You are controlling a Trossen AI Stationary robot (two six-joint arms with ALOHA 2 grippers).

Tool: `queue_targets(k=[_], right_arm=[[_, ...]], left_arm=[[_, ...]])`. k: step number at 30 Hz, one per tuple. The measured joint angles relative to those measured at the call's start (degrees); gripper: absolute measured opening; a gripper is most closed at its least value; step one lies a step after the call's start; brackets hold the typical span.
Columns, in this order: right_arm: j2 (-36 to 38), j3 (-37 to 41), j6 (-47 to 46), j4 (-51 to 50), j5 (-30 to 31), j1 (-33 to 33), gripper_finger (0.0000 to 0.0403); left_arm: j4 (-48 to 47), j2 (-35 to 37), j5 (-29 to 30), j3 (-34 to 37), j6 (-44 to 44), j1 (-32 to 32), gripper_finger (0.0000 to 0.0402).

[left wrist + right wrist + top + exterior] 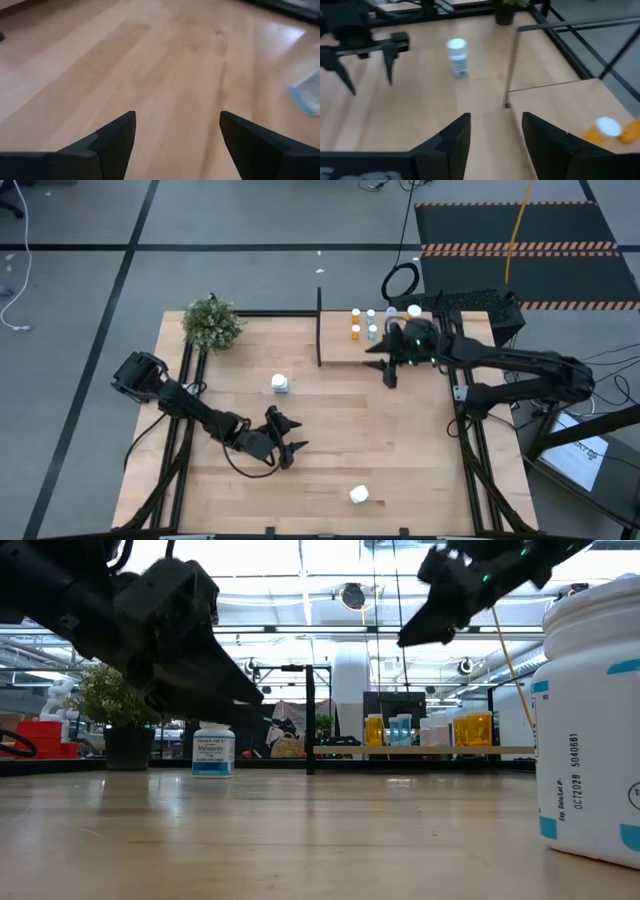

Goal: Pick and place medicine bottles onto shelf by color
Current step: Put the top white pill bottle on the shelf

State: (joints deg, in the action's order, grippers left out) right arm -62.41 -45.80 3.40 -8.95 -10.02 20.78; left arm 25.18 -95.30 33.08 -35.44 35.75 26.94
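Right gripper (390, 373), fingers spread and empty, hovers beside the shelf (340, 352) at two o'clock, where orange and blue bottles (363, 324) stand grouped by colour; left gripper (288, 442), spread, moves near the white bottle (280, 384).

Grey floor (250, 220) around table, crossed by dark lines. Black mat (520, 230) with orange-striped edges at far right. Cables (15, 290) trail across floor at left. Low view: bright ceiling lights (300, 560), white column (352, 680) behind.

left tool (288, 438) open, right tool (384, 365) open, empty
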Motion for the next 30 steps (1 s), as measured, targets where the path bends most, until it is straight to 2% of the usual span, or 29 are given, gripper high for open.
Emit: queue_targets(k=[7,14,19,30], right_arm=[[3.4,0.0,-4.2,-4.6,7.6,-12.6,0.0174],[3.4,0.6,-4.0,-5.3,8.7,-20.8,0.0173],[3.4,4.1,-0.4,-1.1,8.7,-22.8,0.0173],[3.4,5.8,0.5,-1.1,8.5,-22.8,0.0173]], left_arm=[[4.3,0.0,-1.5,-3.9,-5.0,3.0,0.0285],[-4.0,0.0,1.9,-10.9,-9.2,3.9,0.0285],[-4.6,0.0,2.5,-12.7,-9.9,2.9,0.0285],[-6.3,0.0,5.6,-12.8,-5.8,3.6,0.0285]])
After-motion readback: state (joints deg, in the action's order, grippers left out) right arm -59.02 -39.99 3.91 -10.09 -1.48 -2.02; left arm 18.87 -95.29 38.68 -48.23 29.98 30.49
